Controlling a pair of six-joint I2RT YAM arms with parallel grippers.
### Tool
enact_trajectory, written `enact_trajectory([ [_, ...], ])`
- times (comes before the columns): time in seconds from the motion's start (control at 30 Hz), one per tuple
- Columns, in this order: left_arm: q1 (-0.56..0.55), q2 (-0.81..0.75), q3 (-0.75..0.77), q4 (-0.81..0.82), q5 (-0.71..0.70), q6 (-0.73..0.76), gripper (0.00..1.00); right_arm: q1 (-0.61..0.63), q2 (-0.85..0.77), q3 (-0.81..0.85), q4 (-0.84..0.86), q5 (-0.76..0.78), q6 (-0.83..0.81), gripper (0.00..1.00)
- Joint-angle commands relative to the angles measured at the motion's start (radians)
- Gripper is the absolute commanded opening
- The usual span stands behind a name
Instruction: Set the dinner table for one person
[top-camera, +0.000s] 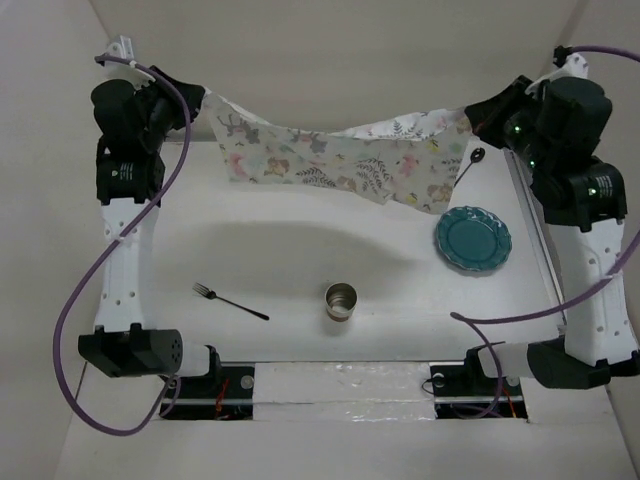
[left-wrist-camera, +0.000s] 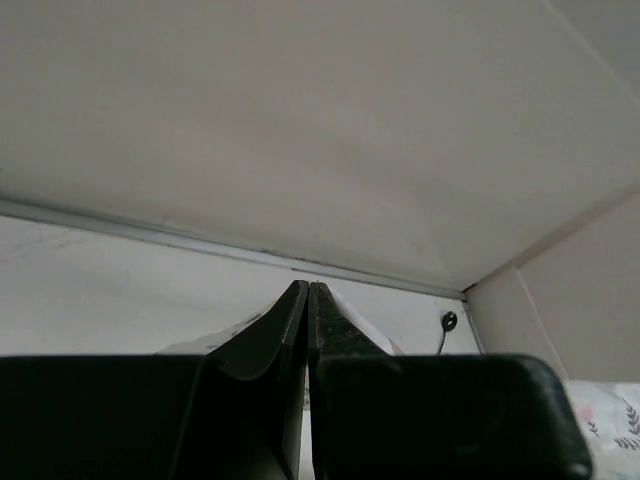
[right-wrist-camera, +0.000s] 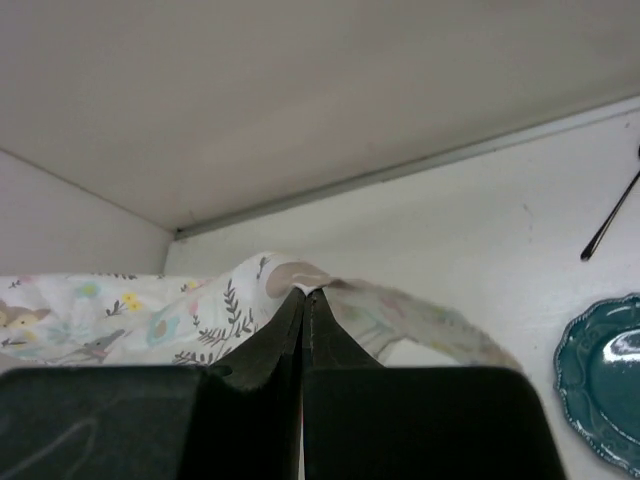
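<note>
My left end effector (top-camera: 205, 95) and right end effector (top-camera: 468, 112) are each clamped on a corner of the one deer-print placemat (top-camera: 330, 155), which sags between them above the far side of the table (top-camera: 300, 250). The cloth looks light and limp, so I judge the corners the right hold, pulled taut to lay it flat; the table is rigid and fixed, nothing to grasp. On it I count one fork (top-camera: 230, 301), one metal cup (top-camera: 341, 300), one teal plate (top-camera: 473, 239) and one spoon (top-camera: 472, 160)
</note>
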Motion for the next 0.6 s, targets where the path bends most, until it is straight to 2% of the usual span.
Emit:
enact_trajectory([
  [0.0,0.007,-0.04,0.029,-0.015,-0.063,-0.025,0.0,-0.043,0.045,0.044,-0.065,-0.048,-0.031,0.0],
  [0.2,0.007,0.007,-0.035,0.026,-0.081,-0.034,0.0,-0.097,0.178,0.071,0.006,-0.164,-0.023,0.0],
  [0.3,0.007,0.082,0.006,0.042,-0.065,-0.039,0.0,-0.12,0.293,0.129,0.046,-0.215,-0.008,0.0],
  [0.37,0.007,0.157,0.078,0.04,-0.052,-0.044,0.0,-0.135,0.355,0.203,0.053,-0.245,0.003,0.0],
  [0.4,0.007,0.179,0.106,0.04,-0.029,-0.053,0.0,-0.145,0.382,0.284,0.055,-0.247,0.006,0.0],
  [0.43,0.016,0.241,0.18,0.045,0.011,-0.092,0.0,-0.158,0.477,0.397,0.028,-0.28,0.027,0.0],
  [0.47,0.016,0.242,0.181,0.045,0.011,-0.093,0.0,-0.158,0.478,0.398,0.027,-0.281,0.028,0.0],
  [0.5,0.016,0.263,0.198,0.059,0.022,-0.108,0.0,-0.169,0.504,0.501,0.008,-0.29,0.032,0.0],
  [0.57,0.025,0.272,0.241,0.08,0.045,-0.142,0.0,-0.183,0.548,0.583,-0.003,-0.327,0.054,0.0],
])
